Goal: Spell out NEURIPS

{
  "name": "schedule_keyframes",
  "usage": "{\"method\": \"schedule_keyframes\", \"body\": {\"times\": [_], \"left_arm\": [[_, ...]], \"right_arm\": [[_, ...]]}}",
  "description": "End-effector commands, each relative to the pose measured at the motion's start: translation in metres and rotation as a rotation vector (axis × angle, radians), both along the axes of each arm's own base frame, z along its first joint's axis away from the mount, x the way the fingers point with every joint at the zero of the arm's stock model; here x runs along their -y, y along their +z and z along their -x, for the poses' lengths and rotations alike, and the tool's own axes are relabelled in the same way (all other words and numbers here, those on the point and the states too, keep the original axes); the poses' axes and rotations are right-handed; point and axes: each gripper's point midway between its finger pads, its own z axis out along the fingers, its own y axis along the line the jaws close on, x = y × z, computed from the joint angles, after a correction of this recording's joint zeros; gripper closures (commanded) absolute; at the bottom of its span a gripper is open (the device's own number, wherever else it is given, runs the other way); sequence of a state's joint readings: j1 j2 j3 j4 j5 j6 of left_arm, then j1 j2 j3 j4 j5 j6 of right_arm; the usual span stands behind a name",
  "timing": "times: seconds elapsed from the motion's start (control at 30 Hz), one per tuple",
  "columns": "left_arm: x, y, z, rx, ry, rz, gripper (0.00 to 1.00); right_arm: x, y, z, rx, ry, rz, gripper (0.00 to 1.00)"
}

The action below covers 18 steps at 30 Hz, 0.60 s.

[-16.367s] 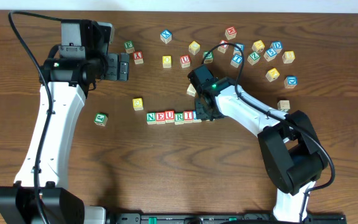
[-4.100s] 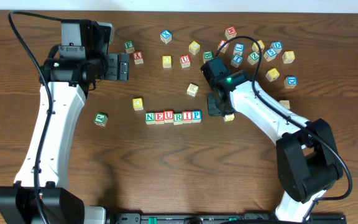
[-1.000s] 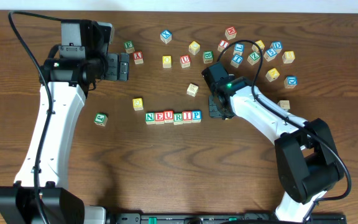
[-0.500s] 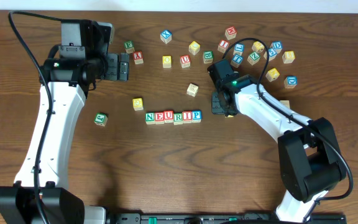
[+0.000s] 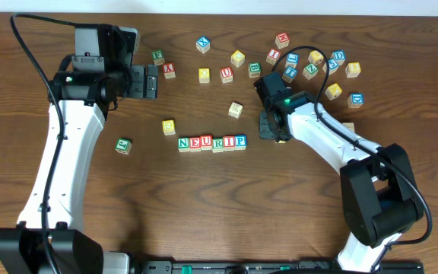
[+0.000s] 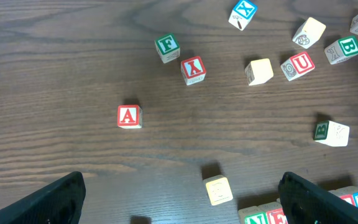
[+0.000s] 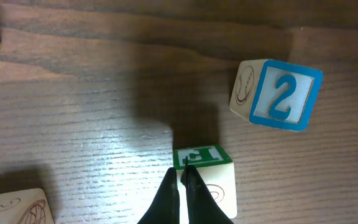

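**Task item.** The row of cubes lies mid-table and reads N, E, U, R, I, P, the cubes touching side by side.

**Right gripper**: jaws fully closed and gripping nothing. It sits just right of the P end. Its tips overlap the near edge of a green-lettered cube; contact cannot be confirmed.

**Left gripper**: jaws spread wide and empty, well apart from the row.

**Surroundings.**
- A blue "2" cube lies near the green-lettered cube.
- A pale cube lies above the row.
- A yellow cube lies left of it.
- Loose cubes scatter along the far edge.
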State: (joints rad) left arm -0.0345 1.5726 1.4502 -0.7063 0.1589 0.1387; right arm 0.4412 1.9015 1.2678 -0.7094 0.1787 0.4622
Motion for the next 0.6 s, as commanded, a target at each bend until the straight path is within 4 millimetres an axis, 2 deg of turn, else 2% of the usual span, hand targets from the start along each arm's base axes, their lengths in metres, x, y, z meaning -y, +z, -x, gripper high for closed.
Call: {"method": "schedule_keyframes", "body": {"times": [0.0, 0.57], "left_arm": [[0.0000, 0.0120, -0.0035, 0.031, -0.009, -0.001, 0.02], [0.0000, 0.0120, -0.0035, 0.031, -0.009, -0.001, 0.02]], "right_arm": [[0.0054, -0.0136, 0.0030, -0.025, 0.005, 0.013, 0.99], [0.0042, -0.0212, -0.0038, -0.016, 0.005, -0.001, 0.99]]}}
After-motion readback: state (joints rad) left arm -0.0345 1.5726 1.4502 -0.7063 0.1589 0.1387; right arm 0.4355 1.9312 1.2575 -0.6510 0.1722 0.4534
